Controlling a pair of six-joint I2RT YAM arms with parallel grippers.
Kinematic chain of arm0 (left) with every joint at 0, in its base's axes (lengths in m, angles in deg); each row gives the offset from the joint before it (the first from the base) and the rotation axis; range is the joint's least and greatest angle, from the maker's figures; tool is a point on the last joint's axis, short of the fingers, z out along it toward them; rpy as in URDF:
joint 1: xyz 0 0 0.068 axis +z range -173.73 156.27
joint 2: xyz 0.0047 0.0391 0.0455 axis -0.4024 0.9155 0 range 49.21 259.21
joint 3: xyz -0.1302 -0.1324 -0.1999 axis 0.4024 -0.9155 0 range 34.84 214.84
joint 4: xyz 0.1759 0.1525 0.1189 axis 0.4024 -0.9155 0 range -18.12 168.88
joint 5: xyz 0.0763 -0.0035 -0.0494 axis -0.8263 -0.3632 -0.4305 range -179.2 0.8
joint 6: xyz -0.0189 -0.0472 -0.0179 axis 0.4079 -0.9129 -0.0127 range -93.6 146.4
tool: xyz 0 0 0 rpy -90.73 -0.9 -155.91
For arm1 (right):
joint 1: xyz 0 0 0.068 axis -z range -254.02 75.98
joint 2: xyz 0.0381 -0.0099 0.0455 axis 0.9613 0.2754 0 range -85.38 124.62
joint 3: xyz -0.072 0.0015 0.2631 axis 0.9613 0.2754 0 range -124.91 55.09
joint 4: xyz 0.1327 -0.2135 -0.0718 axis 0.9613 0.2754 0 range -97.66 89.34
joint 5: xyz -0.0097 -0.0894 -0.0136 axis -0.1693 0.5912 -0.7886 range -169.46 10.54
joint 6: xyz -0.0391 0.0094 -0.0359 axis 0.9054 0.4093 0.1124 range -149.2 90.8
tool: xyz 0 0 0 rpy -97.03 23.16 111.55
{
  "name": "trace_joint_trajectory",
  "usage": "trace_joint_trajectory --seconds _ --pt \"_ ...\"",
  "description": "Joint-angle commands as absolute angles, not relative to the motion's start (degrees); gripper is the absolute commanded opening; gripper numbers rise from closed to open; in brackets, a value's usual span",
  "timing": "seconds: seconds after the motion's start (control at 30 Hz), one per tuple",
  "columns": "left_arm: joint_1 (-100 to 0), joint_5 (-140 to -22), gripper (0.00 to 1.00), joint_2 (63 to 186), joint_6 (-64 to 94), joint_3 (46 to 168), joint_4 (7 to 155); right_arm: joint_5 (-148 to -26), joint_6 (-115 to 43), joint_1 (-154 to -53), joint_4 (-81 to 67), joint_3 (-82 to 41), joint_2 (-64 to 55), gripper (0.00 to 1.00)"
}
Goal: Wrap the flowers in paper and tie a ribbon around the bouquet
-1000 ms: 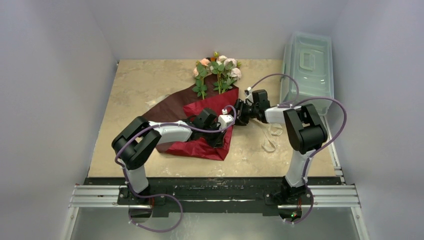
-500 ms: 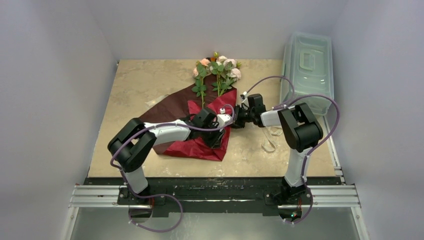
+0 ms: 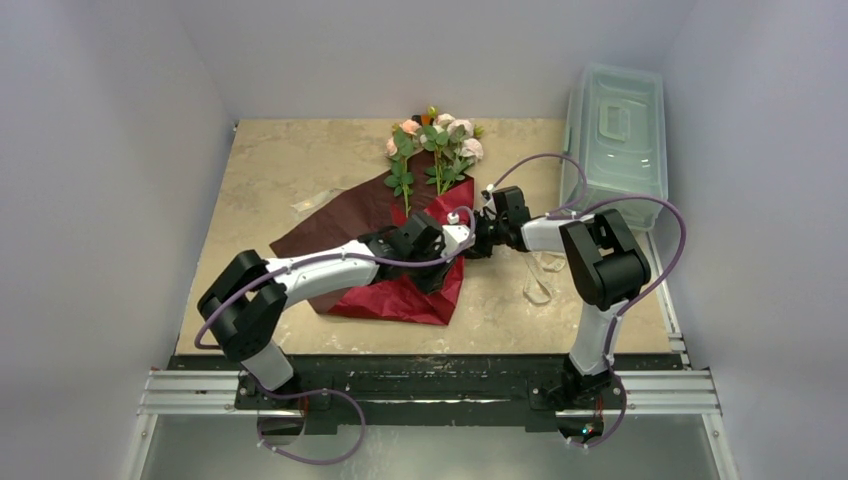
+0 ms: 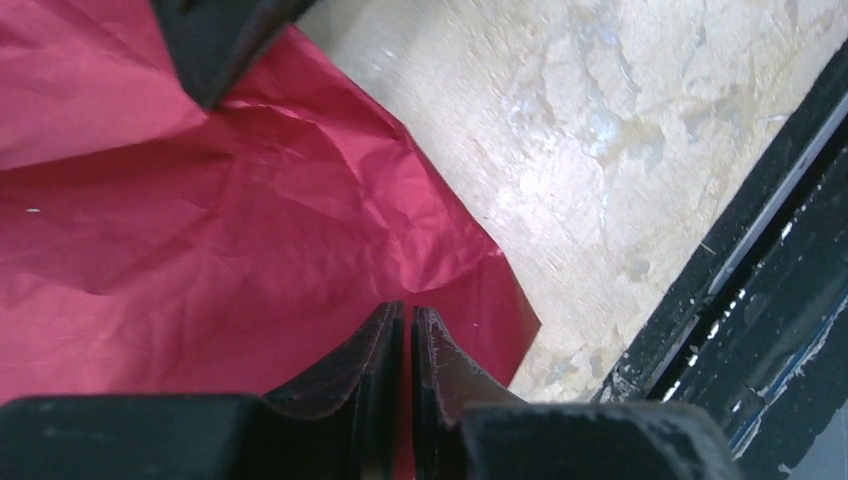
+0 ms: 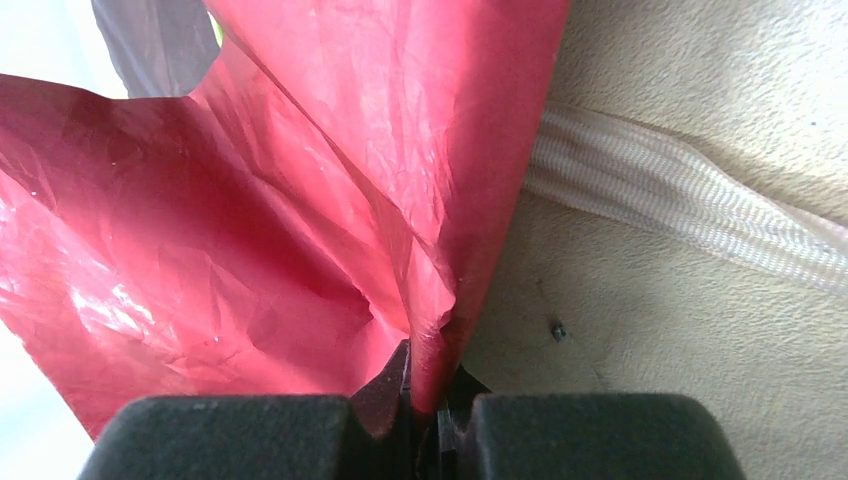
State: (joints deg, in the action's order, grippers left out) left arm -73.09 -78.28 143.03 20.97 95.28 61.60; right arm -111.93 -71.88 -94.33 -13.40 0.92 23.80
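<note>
While the paper (image 3: 400,296) lies crumpled with its red face folded over, the flowers (image 3: 432,148) rest across its far end, the left gripper (image 4: 405,318) sits over its near right corner, jaws almost together, hold unclear, the right gripper (image 5: 425,375) pinches its right edge, and the ribbon (image 5: 690,205) runs out from under that edge to the right

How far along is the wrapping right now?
Done: the pink-and-white rose sprigs lie on the crinkly maroon-and-red paper sheet. In hand: the right gripper pinches a raised red fold; the left gripper is shut near the sheet's corner. Left: finishing the roll, tying the cream fabric ribbon.
</note>
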Motion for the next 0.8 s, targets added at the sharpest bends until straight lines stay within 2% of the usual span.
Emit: trace_joint_trajectory --seconds 0.0,0.2,0.47,0.6,0.77 --pt "-76.9 -79.6 0.12 143.1 20.4 96.6 60.0 -107.2 -69.7 -94.6 -6.6 -0.1 23.5 0.08" --pt "-80.0 -81.1 0.1 143.8 20.7 98.6 57.5 -106.4 -69.2 -94.6 -4.9 -1.1 23.6 0.08" --pt "-79.9 -87.2 0.06 145.6 19.7 93.7 59.3 -106.5 -69.1 -94.9 -4.9 -1.1 23.6 0.08" --pt "-79.8 -86.5 0.03 146.7 18.7 91.9 61.3 -106.2 -68.9 -94.9 -4.8 -0.9 23.4 0.08" --pt "-79.9 -85.6 0.01 145.4 16.5 86.9 65.0 -106.0 -69.0 -95.0 -4.0 -1.1 23.0 0.14"
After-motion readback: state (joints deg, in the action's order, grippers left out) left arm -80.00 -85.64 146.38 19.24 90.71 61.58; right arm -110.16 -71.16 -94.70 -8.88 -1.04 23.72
